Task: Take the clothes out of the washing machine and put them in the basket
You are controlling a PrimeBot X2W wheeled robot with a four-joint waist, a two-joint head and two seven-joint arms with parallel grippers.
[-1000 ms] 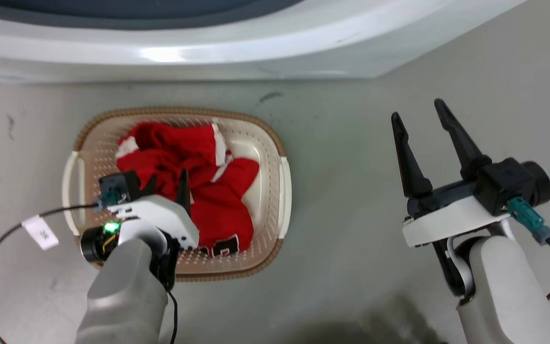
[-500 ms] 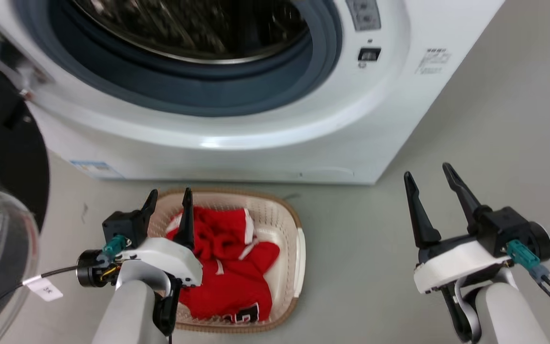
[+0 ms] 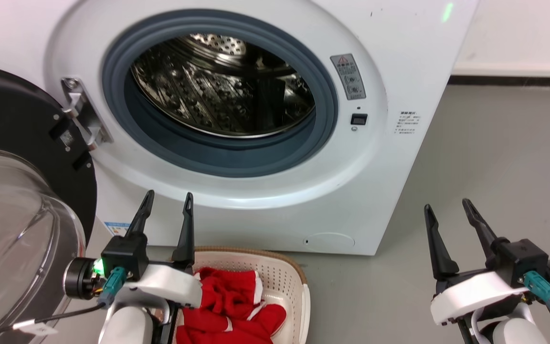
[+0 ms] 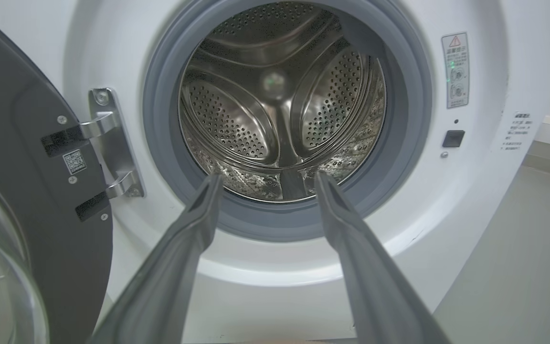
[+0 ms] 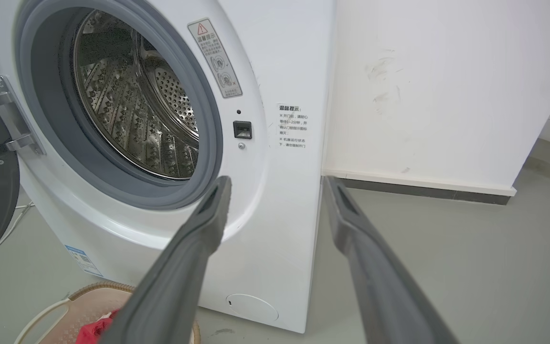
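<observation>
Drum (image 3: 222,86) ahead of both claws looks bare to me: perforated steel, no red fabric, and the left wrist view agrees. The red clothes (image 3: 227,306) lie heaped in the cream basket (image 3: 303,306), just below and behind the left claw (image 3: 169,193), on the floor near the washing machine (image 3: 399,57). I hold both claws empty, fingers spread wide. The left points at the porthole, I judge for a last check, and the right claw (image 3: 447,204) waits well aside. The glass door (image 3: 12,224) stands open beside the left claw.
</observation>
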